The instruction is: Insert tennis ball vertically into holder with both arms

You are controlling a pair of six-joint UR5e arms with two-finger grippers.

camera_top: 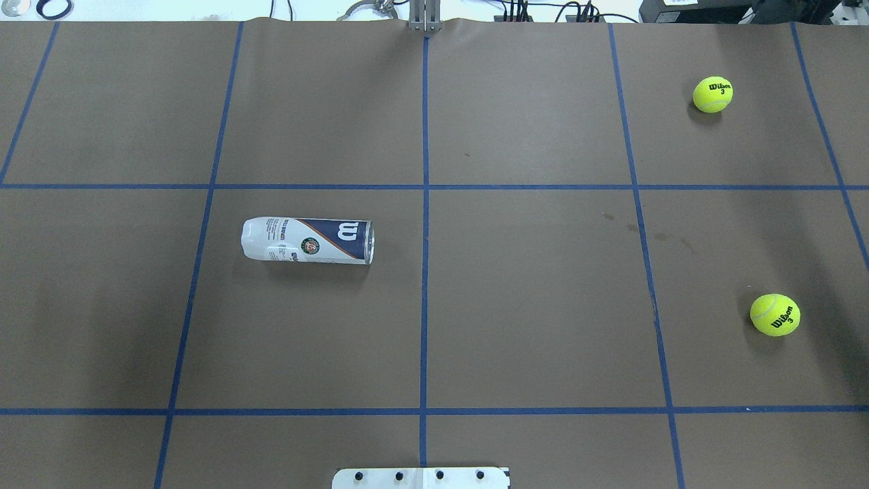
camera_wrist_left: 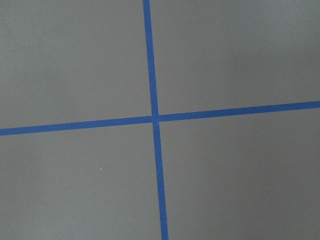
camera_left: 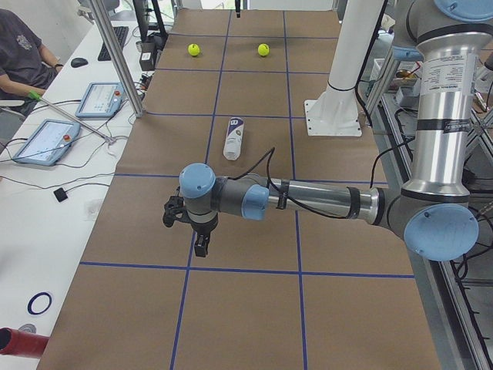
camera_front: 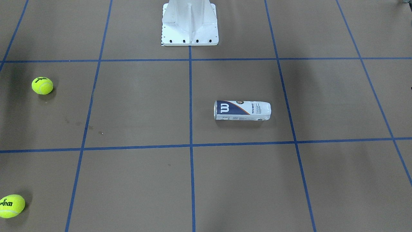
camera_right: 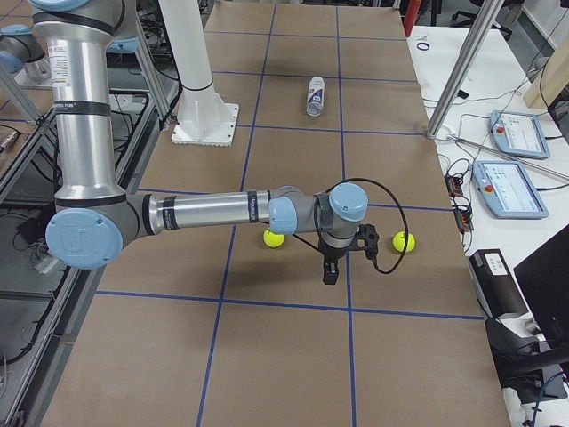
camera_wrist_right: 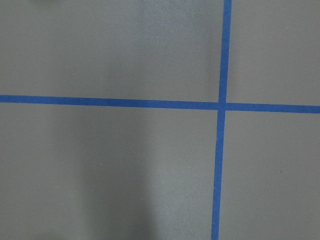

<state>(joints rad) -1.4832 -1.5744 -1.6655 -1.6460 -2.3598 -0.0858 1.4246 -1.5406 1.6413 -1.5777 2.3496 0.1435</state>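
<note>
The holder (camera_top: 307, 240) lies on its side on the robot's left half of the table, its silver rim facing the centre line; it also shows in the front view (camera_front: 242, 110). Two yellow tennis balls rest on the right half, one far (camera_top: 712, 94) and one nearer the robot (camera_top: 774, 314). My left gripper (camera_left: 200, 245) hangs fingers-down over the table's left end, well away from the holder (camera_left: 233, 137). My right gripper (camera_right: 330, 271) hangs between the two balls (camera_right: 274, 237) (camera_right: 404, 241), a little past them. I cannot tell whether either is open or shut. Both wrist views show only brown table and blue tape.
The white mounting base (camera_top: 421, 477) stands at the table's near edge. Metal posts (camera_left: 115, 54) (camera_right: 462, 67) rise along the far side. Control tablets (camera_left: 46, 140) and cables lie on a white bench, where a person (camera_left: 19, 54) sits.
</note>
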